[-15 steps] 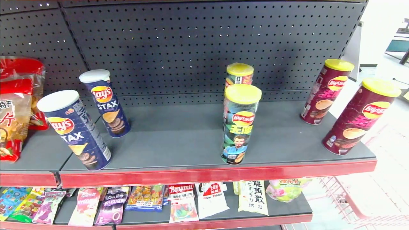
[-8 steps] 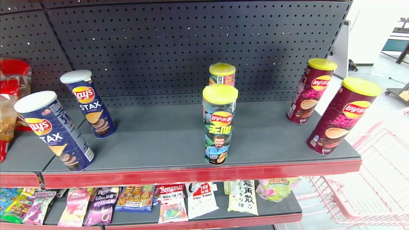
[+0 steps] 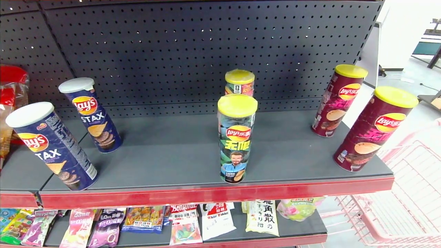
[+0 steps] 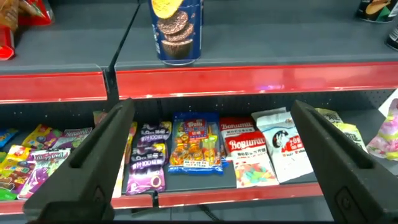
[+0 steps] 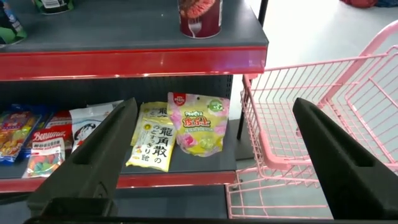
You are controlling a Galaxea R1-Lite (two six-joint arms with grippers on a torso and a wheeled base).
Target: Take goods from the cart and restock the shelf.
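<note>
The dark shelf [image 3: 172, 155] carries upright chip cans: two blue ones [image 3: 51, 144] at the left, two green ones with yellow lids [image 3: 237, 137] in the middle, and two maroon ones [image 3: 375, 129] at the right. The pink wire cart [image 3: 406, 193] stands to the right of the shelf, below its level. My left gripper [image 4: 211, 124] is open with nothing between its fingers, in front of the lower shelf and below a blue can [image 4: 177, 31]. My right gripper [image 5: 216, 115] is open too and holds nothing, near the shelf's right end beside the cart [image 5: 311, 124].
Snack bags [image 3: 186, 224] lie in a row on the lower shelf. Red bags [image 3: 10, 89] fill the far left of the upper shelf. Wide bare gaps separate the can groups. A perforated back panel [image 3: 189, 51] closes the shelf behind.
The head camera has swung to the right, so the cart shows more. The cans keep their places on the shelf.
</note>
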